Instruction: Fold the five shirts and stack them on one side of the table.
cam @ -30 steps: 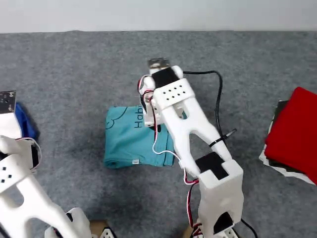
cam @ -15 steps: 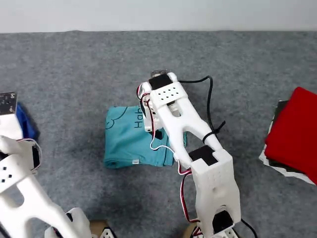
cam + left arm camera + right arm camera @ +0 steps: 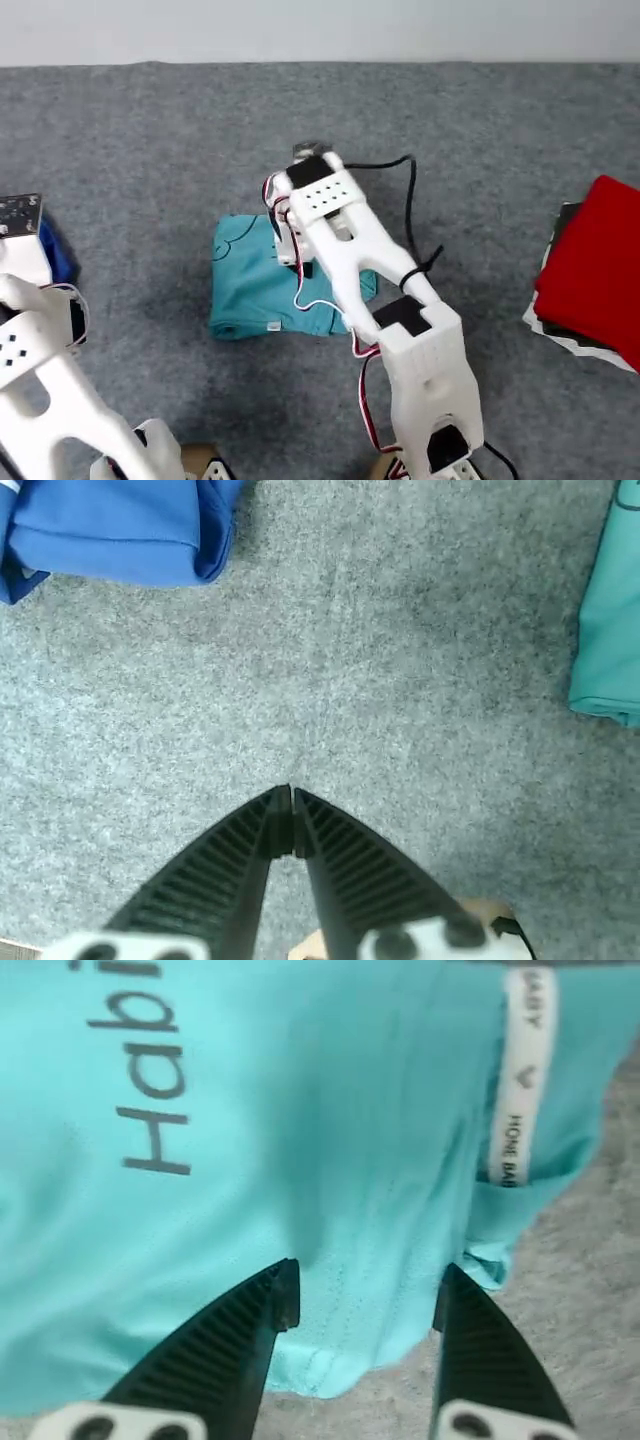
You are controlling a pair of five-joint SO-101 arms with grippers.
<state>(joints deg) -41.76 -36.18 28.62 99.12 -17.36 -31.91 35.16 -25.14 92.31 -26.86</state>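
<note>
Teal shirt (image 3: pixel 300 1110) looks soft, light, limp: best pinched at a folded edge. Right fingers (image 3: pixel 230 1350) spread apart over it; left fingers (image 3: pixel 240 860) pressed together beside it.

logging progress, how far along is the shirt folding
Done: a pile topped by a red shirt sits off to one side. In hand: the right gripper, open, is over the folded teal shirt. Left: stacking it and the blue shirt.

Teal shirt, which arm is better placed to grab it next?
The right arm: its open jaws hang just over the teal shirt, near its edge; the left arm holds its jaws shut above bare carpet, apart from the shirt.
</note>
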